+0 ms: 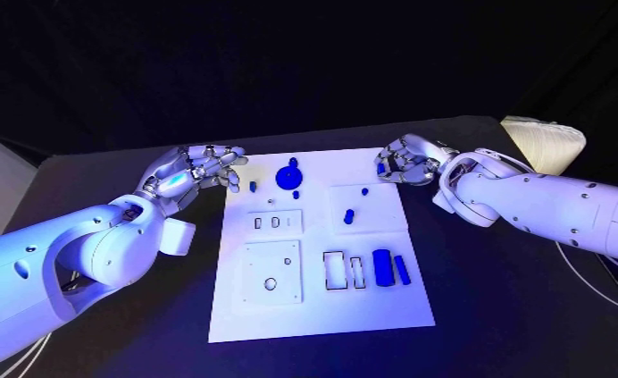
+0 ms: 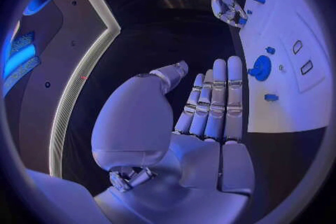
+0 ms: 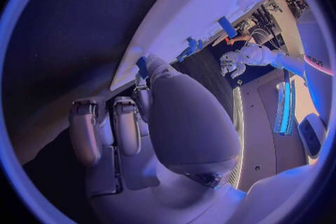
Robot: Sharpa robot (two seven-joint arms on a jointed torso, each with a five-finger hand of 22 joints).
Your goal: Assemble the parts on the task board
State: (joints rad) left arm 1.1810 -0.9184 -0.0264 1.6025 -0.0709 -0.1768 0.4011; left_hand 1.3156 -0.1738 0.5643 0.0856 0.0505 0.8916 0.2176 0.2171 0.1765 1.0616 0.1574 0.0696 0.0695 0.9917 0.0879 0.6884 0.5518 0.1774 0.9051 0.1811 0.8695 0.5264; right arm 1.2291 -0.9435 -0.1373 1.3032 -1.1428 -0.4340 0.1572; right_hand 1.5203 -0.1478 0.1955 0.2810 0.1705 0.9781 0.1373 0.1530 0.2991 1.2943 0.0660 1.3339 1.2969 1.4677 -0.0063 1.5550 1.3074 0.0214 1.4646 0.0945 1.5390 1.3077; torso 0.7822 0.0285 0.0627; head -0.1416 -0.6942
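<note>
The task board lies in the middle of the head view on the black table, and the blue parts sit scattered on it. The round blue part is near the board's upper left corner, with its long axis running up the frame. It lies just right of the left robot hand, which hovers over the board's upper left edge and looks nearer to it than the right. In the left wrist view this robot hand has its fingers straight, side by side, and holds nothing.

The right robot hand sits at the board's upper right corner, fingers curled in. In the right wrist view a small blue piece shows at the fingertips, but whether it is pinched I cannot tell.
</note>
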